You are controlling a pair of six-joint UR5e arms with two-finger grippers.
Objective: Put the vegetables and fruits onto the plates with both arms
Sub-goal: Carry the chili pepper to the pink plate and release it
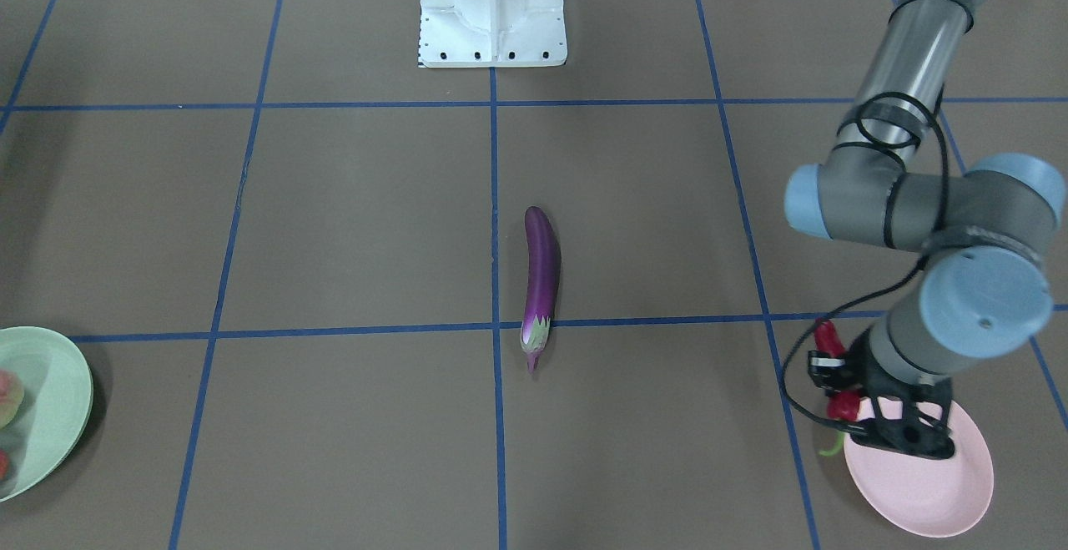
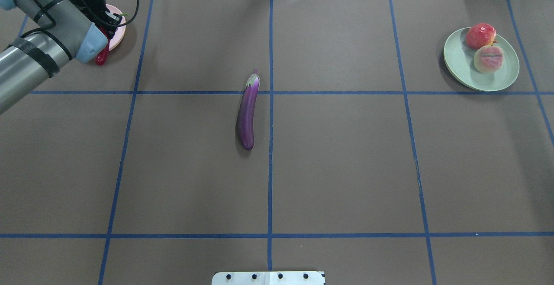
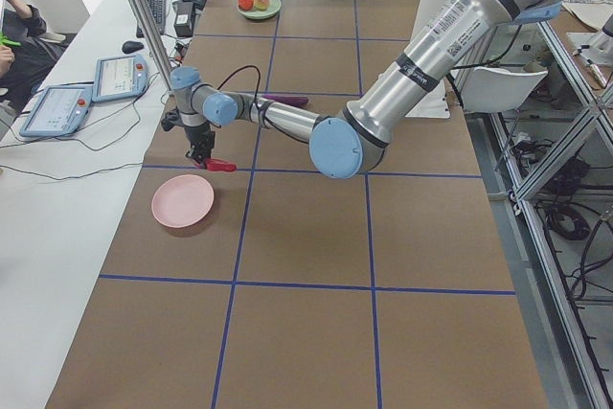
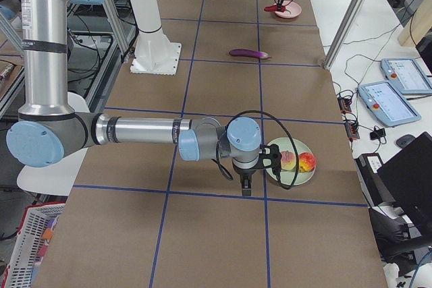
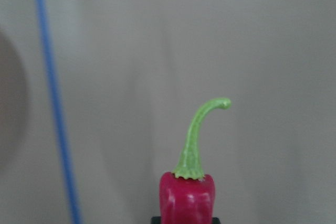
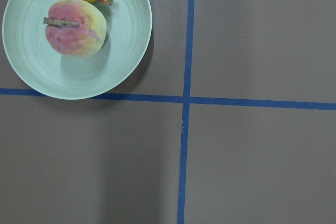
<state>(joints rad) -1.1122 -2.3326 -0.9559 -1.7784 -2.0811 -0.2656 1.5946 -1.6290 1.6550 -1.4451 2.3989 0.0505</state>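
"Chili pepper: who has it, and how?"

"I do. My left gripper is pinched onto its red body. It hangs clear of the table, just beside the pink plate; whether any of it is over the rim I cannot tell. The skin is glossy and creased, and the green stem curls off like a hook. That plate is a smooth oval with nothing on it. Farther out, the eggplant lies mid-table. It is long, slim, shiny purple and slightly bowed, with a pale green-white cap, and it sits next to a blue tape line."

"And your other side?"

"My right gripper points down just beside the mint-green plate. Only the side camera shows it, so I cannot tell whether its fingers are spread or together. The plate is round with faint concentric rings. It carries the peach, matte yellow-green with a pink blush and a stub of stalk. Close beside that is the pomegranate, mottled red-orange with a small crown. The table has a flat brown covering gridded with tape."

"Any writing?"

"A white label with dark print wraps the silver tube of my left arm, but it is too small to read."
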